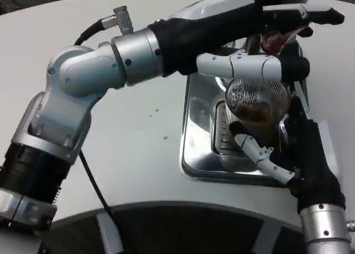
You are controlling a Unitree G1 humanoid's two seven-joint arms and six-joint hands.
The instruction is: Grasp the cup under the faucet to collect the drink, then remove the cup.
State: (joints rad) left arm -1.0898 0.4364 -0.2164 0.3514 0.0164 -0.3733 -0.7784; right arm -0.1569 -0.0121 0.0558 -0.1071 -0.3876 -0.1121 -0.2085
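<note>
A clear ribbed cup (257,101) with brown drink in its bottom hangs over the steel drip tray (195,148). My right hand (297,151) comes up from the lower right and grips the cup, white fingers (265,157) in front of it and black ones behind. My left arm stretches across the picture to the faucet at the top right. There my left hand (260,37) is open around the dark red faucet handle (277,41), one finger above it and one below, right over the cup. The spout itself is hidden by the hand.
The drip tray has a slotted grate (222,135) under the cup. A black cable (94,187) hangs from my left arm down to the table's front edge. White table (144,154) lies bare to the left of the tray.
</note>
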